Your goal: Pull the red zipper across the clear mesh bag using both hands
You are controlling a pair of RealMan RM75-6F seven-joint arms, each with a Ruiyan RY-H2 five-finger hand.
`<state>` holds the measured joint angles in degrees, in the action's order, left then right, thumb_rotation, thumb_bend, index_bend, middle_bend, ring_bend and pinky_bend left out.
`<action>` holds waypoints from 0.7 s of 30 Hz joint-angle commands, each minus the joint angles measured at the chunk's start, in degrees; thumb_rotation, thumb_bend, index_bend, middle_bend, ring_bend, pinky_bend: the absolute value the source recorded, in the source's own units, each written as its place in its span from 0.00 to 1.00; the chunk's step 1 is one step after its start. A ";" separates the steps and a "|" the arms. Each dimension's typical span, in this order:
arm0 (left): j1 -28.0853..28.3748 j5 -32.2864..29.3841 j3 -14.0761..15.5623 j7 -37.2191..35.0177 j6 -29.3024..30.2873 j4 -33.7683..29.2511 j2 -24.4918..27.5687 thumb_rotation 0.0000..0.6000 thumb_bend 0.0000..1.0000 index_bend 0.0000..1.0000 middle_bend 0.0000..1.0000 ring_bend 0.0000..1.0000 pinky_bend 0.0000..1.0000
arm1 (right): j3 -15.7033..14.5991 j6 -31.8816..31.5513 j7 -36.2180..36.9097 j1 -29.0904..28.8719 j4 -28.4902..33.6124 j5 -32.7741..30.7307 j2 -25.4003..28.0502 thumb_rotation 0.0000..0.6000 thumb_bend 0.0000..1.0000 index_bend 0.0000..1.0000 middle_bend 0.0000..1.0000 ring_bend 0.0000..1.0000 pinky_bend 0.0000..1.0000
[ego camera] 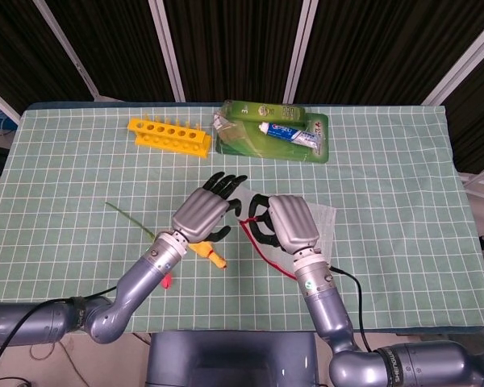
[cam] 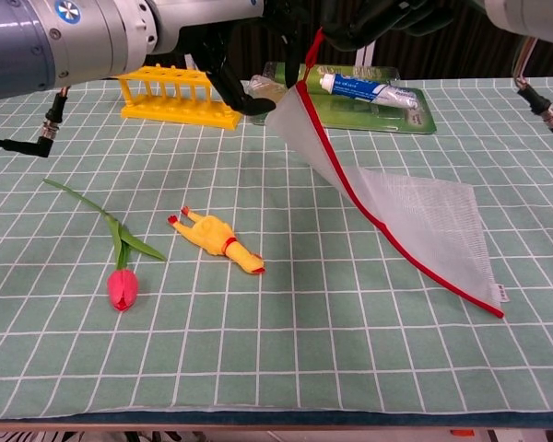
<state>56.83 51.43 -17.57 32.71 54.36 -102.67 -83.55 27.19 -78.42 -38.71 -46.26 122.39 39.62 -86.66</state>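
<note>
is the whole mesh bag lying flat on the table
No, the right hand lifts one corner of the mesh bag by its red zipper; only the far end rests down.

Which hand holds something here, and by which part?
The right hand holds the mesh bag up by its red-zipper corner; the left hand holds nothing.

On the bench (ego camera: 403, 242): one mesh bag (cam: 424, 221), one yellow rack (ego camera: 168, 136), one toothpaste pack (ego camera: 274, 133), one tulip (cam: 120, 276), one rubber chicken (cam: 217, 239). Two hands: left hand (ego camera: 206, 211), right hand (ego camera: 289, 226).

Green gridded table cover (ego camera: 403, 161), dark panelled wall (ego camera: 226, 40), pale frame bars (ego camera: 305, 36)
</note>
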 commanded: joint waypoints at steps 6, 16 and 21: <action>1.23 -0.76 0.52 -0.40 0.94 0.66 -1.11 1.00 0.35 0.47 0.03 0.00 0.00 | -0.57 -0.38 1.22 -0.21 0.12 -0.35 1.02 1.00 0.67 0.71 1.00 1.00 1.00; 1.64 -0.97 0.92 -2.14 1.94 1.38 -2.21 1.00 0.35 0.50 0.04 0.00 0.00 | -1.54 -0.48 2.45 -0.47 0.01 -0.63 1.84 1.00 0.67 0.71 1.00 1.00 1.00; 2.06 -1.30 0.95 -2.96 2.02 1.65 -3.05 1.00 0.35 0.50 0.04 0.00 0.00 | -1.74 -0.71 2.88 -0.66 0.05 -0.83 2.21 1.00 0.67 0.71 1.00 1.00 1.00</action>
<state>58.83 50.19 -16.62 29.80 56.36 -101.05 -86.55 25.46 -79.12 -35.84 -46.90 122.44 38.81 -84.45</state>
